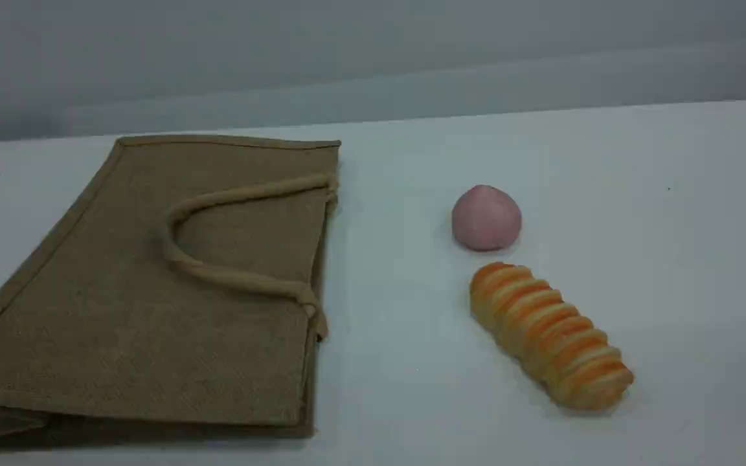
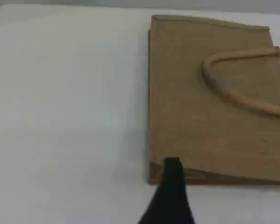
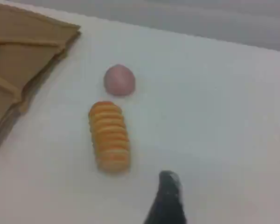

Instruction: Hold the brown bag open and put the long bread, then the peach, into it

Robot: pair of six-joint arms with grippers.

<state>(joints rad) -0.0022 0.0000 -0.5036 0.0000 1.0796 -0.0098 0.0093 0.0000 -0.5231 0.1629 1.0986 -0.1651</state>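
The brown bag (image 1: 153, 291) lies flat on the white table at the left, mouth facing right, with a beige handle (image 1: 230, 275) resting on top. To its right sits the pink peach (image 1: 486, 218), and just in front of it lies the long bread (image 1: 551, 333), ribbed orange and yellow. Neither arm shows in the scene view. In the left wrist view one dark fingertip (image 2: 172, 170) hangs over a corner of the bag (image 2: 200, 107). In the right wrist view a fingertip (image 3: 169, 186) hovers beside the near end of the bread (image 3: 109, 137), with the peach (image 3: 119, 80) beyond it. Nothing is held.
The table's far edge (image 1: 541, 113) meets a grey wall behind the objects. Bare white tabletop (image 1: 690, 259) stretches to the right of the bread and between the bag and the fruit.
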